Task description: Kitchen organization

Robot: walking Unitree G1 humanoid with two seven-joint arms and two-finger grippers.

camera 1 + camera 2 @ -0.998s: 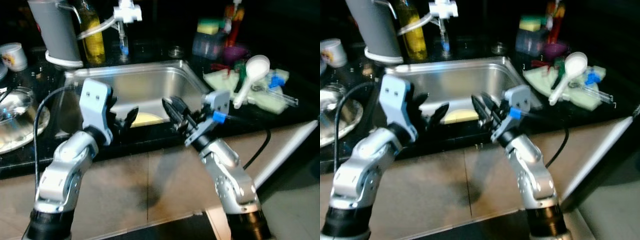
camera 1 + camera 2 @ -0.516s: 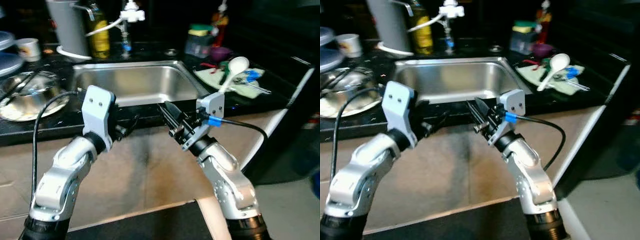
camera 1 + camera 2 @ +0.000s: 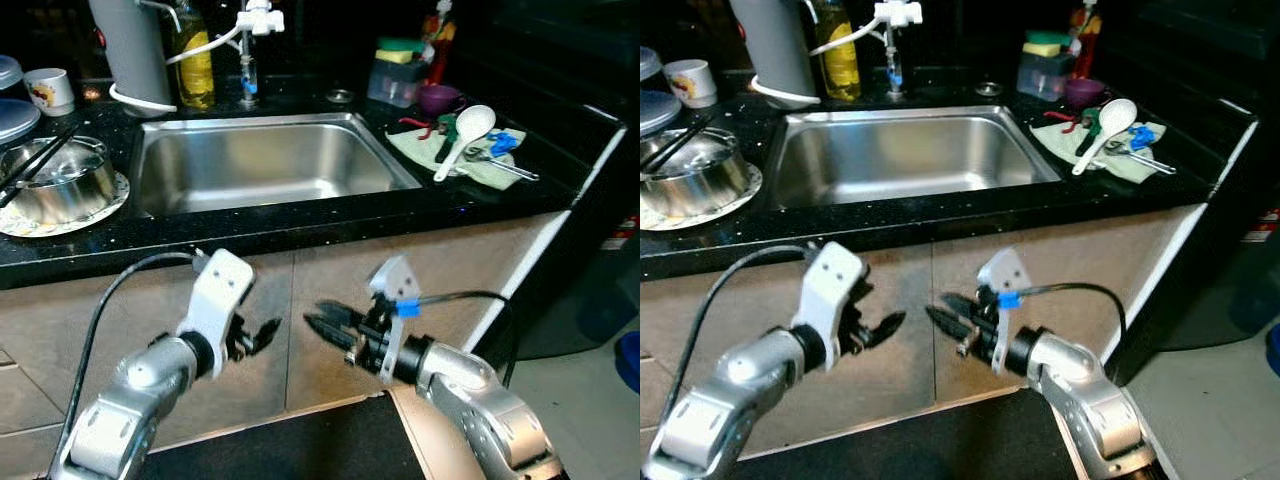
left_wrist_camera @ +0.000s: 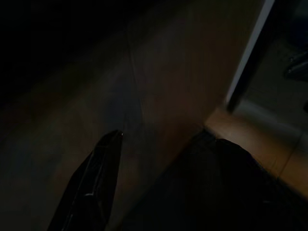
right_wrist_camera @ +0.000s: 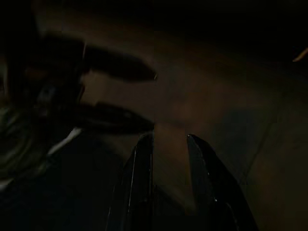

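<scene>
Steel sink (image 3: 260, 160) now above both parted claws (left (image 3: 258, 335), right (image 3: 322, 322)), lowered before the cabinet front (image 3: 330, 270).

the sink (image 3: 260, 165) is made of brushed steel with a dull sheen. the counter (image 3: 300, 215) is formed of black speckled stone, polished glossy. the cabinet doors (image 3: 320, 280) below are finished in a matt tan surface. a shiny metal bowl (image 3: 55, 185) is seen beside the sink. the spoon (image 3: 462, 135) is of smooth white plastic and is laid on a pale green cloth (image 3: 455, 160). the arms (image 3: 140, 390) are cased in satin silver metal; the fingers (image 3: 325, 322) are of glossy black plastic.
</scene>
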